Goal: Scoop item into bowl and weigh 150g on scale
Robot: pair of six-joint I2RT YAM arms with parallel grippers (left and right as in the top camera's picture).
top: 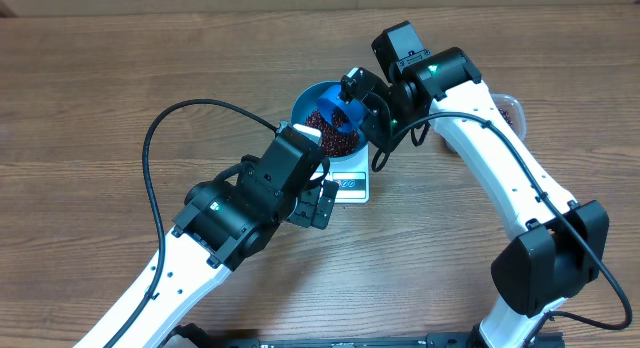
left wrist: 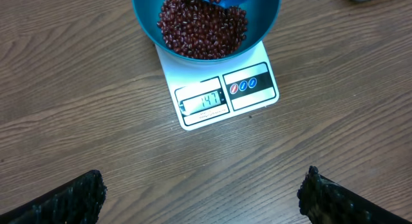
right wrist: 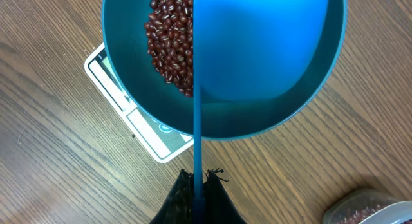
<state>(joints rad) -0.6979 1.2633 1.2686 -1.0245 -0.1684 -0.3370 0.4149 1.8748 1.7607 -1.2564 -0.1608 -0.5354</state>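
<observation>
Right gripper (right wrist: pixel 198 185) clenched on blue scoop (right wrist: pixel 197 121) handle, scoop above beans (right wrist: pixel 170 37) in bowl (right wrist: pixel 302 95) on scale (right wrist: pixel 145 137); left gripper (left wrist: pixel 203 201) released, near scale.

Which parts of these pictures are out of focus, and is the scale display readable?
Left wrist view: the scale display is sharp and readable; the left gripper fingertips are dark and blurred. Right wrist view: the scoop near the lens is a soft blue blur; the beans are sharp.
</observation>
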